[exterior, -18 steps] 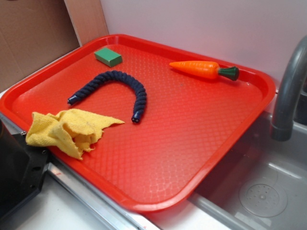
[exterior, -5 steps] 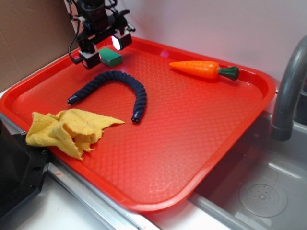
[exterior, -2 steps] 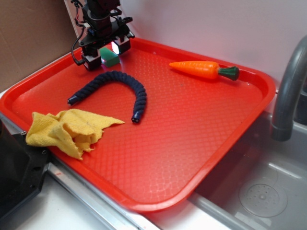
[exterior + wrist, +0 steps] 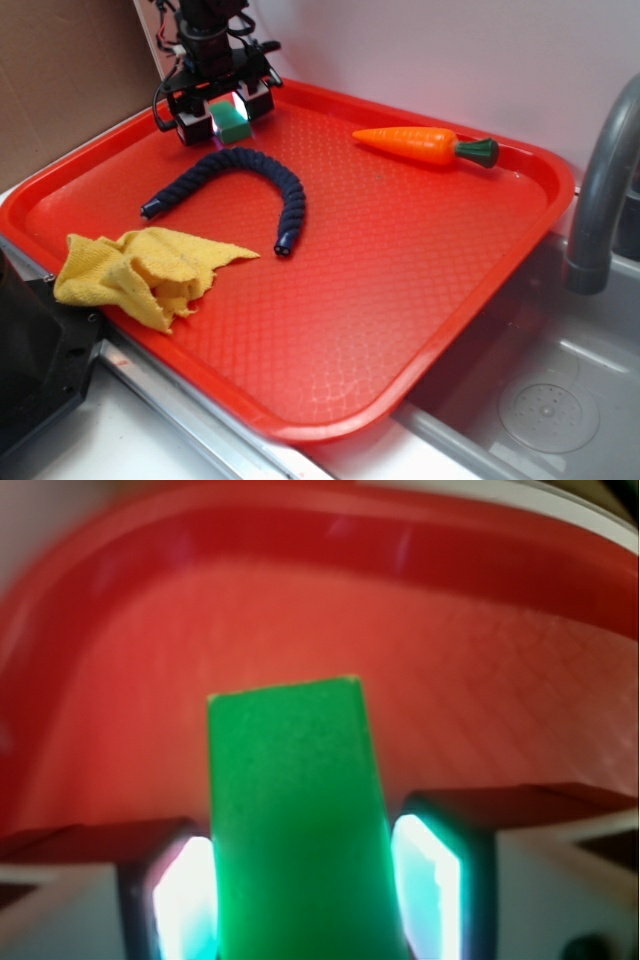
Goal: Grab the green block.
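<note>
A: Exterior view first. We see the gripper [image 4: 225,113] low in the upper left of the frame, at the far corner of the tray [image 4: 420,300], with the block [image 4: 231,121] between its two fingers [image 4: 194,126]. The block rests on the tray floor, not lifted.

B: Why straddle it that way? We'd judge the fingers stand one on each side so that a squeeze would catch the block's sides. The rope [image 4: 240,185] curves just below in the frame, close to the gripper but apart from it, so coming straight down keeps clear of it.

A: The carrot [image 4: 425,144] lies well apart at upper right, and the cloth [image 4: 140,270] hangs over the tray's edge at lower left. Neither is in the way.

B: Wrist view next. We see the block [image 4: 295,830] filling the lower centre, running up from the bottom edge, with a lit pad [image 4: 425,885] on each side and the tray wall [image 4: 300,530] curving across the top.

A: The pads sit tight beside the block; the right one shows barely any gap. Pressing, or only flanking? Pressing, though the focus is soft, and the block shows no dent.

B: Then we'd call it just closed, with the lift not yet begun.
</note>
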Tool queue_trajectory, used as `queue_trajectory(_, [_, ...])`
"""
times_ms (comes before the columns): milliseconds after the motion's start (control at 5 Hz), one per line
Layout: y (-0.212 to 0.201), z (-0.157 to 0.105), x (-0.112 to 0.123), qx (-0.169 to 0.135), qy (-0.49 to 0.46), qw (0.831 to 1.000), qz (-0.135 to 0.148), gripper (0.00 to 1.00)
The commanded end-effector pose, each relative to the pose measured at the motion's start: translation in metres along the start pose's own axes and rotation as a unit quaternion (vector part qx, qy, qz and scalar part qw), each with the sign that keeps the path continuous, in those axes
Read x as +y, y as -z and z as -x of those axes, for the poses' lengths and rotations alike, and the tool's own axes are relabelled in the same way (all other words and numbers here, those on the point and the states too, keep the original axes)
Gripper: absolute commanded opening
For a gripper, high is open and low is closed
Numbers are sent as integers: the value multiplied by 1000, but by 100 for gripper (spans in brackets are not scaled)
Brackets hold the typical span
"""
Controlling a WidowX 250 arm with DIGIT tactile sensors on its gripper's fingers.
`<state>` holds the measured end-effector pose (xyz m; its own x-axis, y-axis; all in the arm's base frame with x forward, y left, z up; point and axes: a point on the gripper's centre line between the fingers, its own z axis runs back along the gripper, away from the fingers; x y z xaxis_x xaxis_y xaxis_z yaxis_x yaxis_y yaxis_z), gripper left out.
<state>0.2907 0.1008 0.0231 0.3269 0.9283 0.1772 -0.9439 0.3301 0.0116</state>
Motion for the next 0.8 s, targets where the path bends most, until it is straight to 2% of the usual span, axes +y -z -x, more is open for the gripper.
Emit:
queue_trajectory(0, [-122, 0, 10, 36, 231, 968, 87, 0])
queue_trajectory(200, [-166, 26, 26, 39, 322, 940, 107, 0])
queue_trajectory(400, [-199, 46, 53, 44, 406, 904, 128, 0])
queue_trajectory(600, [-210, 55, 78, 45, 442, 886, 132, 0])
